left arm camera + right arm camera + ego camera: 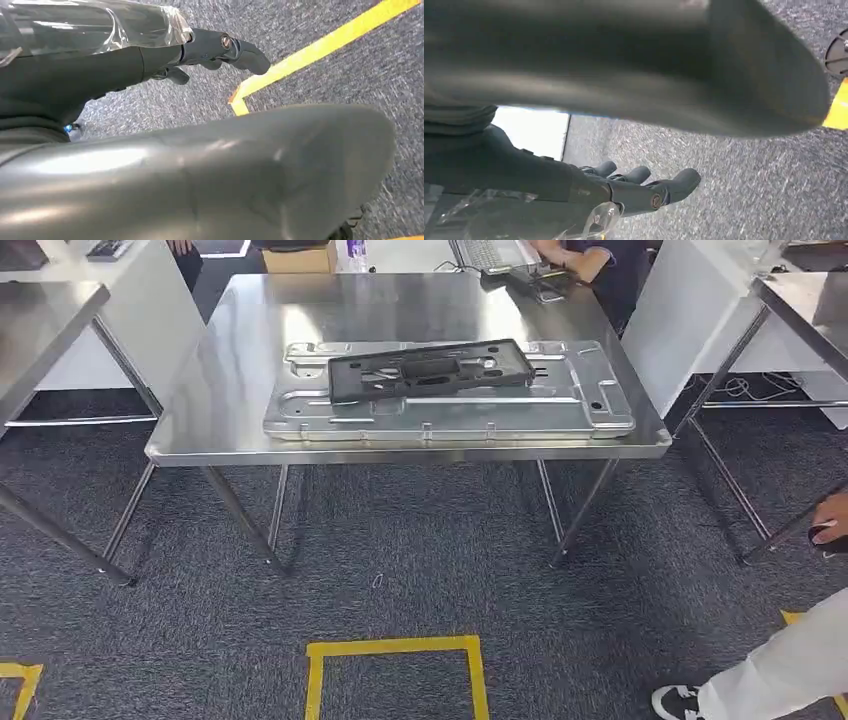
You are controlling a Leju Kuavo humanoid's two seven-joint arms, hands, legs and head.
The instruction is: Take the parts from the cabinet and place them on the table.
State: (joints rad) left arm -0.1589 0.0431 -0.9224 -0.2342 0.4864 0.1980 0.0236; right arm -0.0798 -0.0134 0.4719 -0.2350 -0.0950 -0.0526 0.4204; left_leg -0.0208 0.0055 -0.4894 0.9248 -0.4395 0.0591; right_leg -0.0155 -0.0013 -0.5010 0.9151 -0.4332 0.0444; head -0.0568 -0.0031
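On the steel table (220, 390) ahead lies a large silver stamped metal panel (450, 410), and a black plastic part (430, 370) rests flat on top of it. My left hand (215, 50) hangs over the grey carpet with its fingers stretched out and nothing in them. My right hand (639, 187) also hangs above the carpet, its fingers held straight and apart, holding nothing.
Yellow tape (395, 665) marks a square on the carpet before the table. A person's leg and shoe (760, 675) and a hand (830, 520) come in at the right. More steel tables stand at the left (40, 320) and right (810, 300). Another person sits behind the table (600, 265).
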